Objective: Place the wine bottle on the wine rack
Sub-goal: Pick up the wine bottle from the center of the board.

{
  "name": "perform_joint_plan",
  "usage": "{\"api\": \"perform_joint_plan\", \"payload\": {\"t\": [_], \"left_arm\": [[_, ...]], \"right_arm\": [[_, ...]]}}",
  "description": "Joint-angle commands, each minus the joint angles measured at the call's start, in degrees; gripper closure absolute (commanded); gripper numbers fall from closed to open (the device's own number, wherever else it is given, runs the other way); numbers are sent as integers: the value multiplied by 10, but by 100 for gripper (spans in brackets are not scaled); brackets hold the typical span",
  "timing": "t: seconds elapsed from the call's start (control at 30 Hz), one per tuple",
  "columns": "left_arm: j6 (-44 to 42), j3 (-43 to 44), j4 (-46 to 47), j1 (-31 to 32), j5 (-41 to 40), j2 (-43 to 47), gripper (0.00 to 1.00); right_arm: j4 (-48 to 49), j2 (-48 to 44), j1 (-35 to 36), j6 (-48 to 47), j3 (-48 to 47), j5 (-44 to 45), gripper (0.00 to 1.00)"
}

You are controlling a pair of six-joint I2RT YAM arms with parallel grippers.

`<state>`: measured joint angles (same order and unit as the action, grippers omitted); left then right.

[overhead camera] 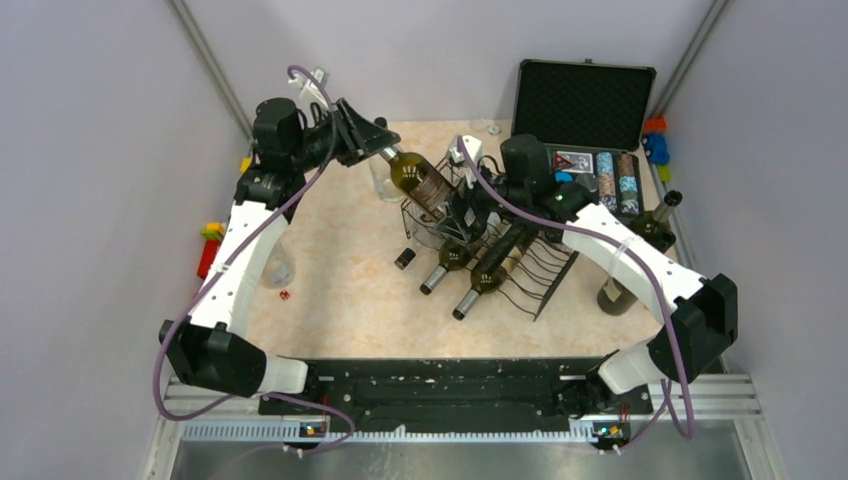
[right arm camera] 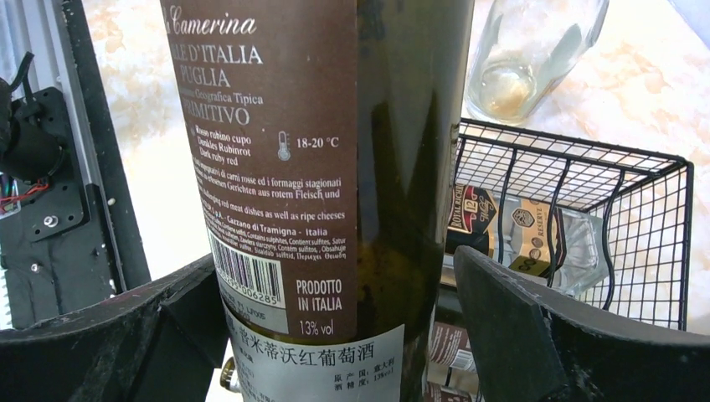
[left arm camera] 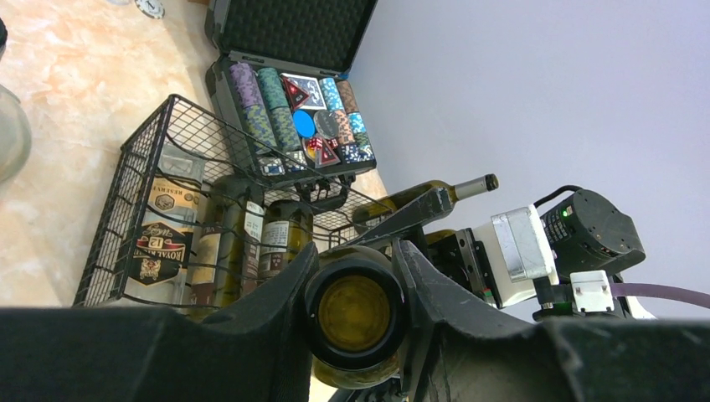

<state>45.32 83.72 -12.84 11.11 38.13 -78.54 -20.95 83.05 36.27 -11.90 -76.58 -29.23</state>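
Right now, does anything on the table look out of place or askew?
Two strays: a small black cylinder lies loose on the table just left of the wine rack, and a tiny red die sits farther left. The rack itself stands diagonal to the table's edges.

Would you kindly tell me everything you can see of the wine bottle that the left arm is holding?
The wine bottle is dark olive-green glass with a brown, white-printed back label, a barcode and a white strip of Chinese text. It is tilted, neck up toward the left, base down over the wine rack. The left gripper is shut on its neck; the open right gripper straddles its body. Whether its base touches the rack is unclear.
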Motion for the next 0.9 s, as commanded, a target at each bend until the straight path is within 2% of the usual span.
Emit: {"api": "perform_joint_plan", "payload": {"t": [0.0,0.13,0.23,0.43,0.6,0.7,0.87], "left_arm": [[64,-6,92,7,34,21,100],[70,-14,104,8,38,24,100],[83,-23,123,8,45,24,100],[88,-31,143,8,49,28,100],[89,-35,148,8,49,32,100],[89,-38,149,8,49,33,100],[79,-54,158,7,48,40,100]], "right_arm": [[15,5,3,6,-3,15,3],[12,4,3,2,-1,14,10],[10,1,3,-1,3,12,12],[10,-8,3,-7,18,18,3],[10,-7,3,-8,26,17,3],[7,-9,3,-11,24,16,12],[-4,-22,3,-26,23,15,41]]}}
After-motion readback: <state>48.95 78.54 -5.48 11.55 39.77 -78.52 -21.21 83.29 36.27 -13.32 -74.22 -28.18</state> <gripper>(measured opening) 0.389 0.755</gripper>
